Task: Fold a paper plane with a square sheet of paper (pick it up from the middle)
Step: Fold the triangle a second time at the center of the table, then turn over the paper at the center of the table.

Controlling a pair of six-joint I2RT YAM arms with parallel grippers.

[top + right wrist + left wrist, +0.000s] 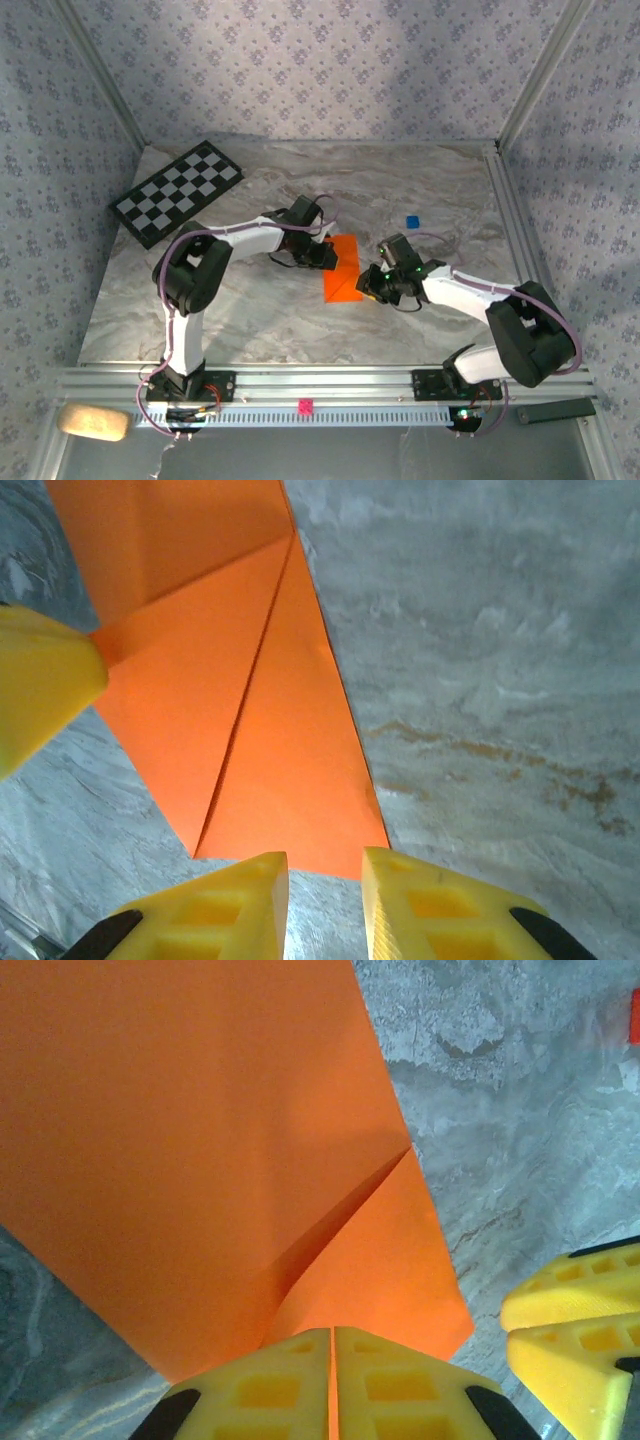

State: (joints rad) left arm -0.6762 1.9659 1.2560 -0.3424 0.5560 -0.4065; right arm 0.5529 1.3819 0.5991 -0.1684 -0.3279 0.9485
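Left fingers [270, 1390] pinch the square sheet of paper [200, 1140] by its edge, right fingers [225, 910] stand released; we judge it light and floppy (grip folded edges).

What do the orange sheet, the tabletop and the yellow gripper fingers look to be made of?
The orange sheet looks like thin matte paper: it holds sharp creases. The tabletop shows grey marble-like veining, smooth, possibly printed laminate. The left gripper's fingers look like matte yellow plastic with moulded square recesses.
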